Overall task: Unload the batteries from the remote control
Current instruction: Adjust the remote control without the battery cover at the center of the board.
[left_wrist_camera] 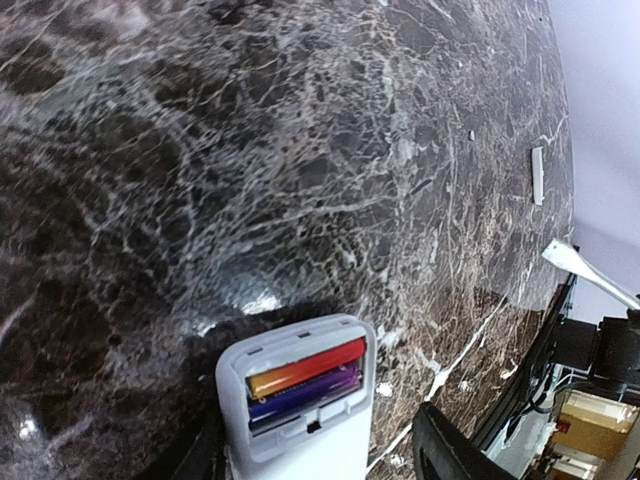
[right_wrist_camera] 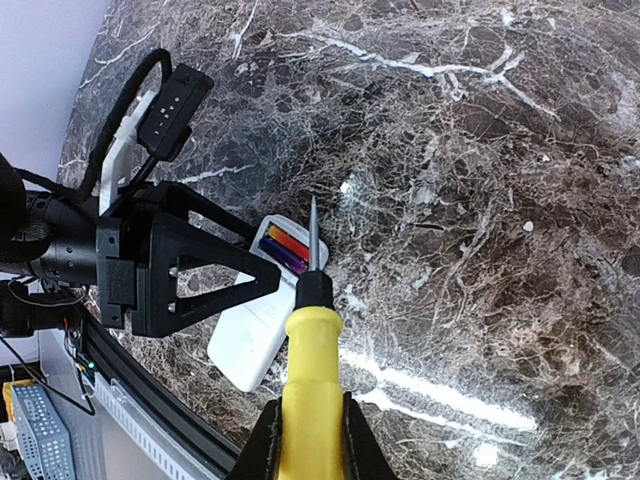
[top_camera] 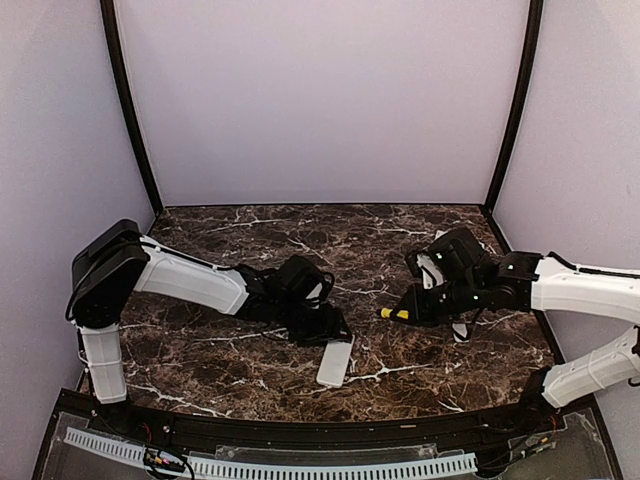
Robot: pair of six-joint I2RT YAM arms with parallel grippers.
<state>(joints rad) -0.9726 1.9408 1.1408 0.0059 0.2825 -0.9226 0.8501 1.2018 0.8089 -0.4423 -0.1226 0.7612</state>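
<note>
showing batteries [left_wrist_camera: 305, 370] while remote [left_wrist_camera: 300, 445] runs off-frame.

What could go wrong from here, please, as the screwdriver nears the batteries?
The screwdriver, aimed at the batteries, might slip and gouge them or the remote.
The left gripper straddles the remote with a gap on one side, so prying may shift it.
A popped battery could roll off the near edge of the table.

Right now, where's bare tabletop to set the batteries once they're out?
Free: the far strip of table under the back wall; the near-left patch between the left arm and front edge. Crowded: centre, where the left jaws straddle the remote and the screwdriver in the right jaws points at it.
</note>
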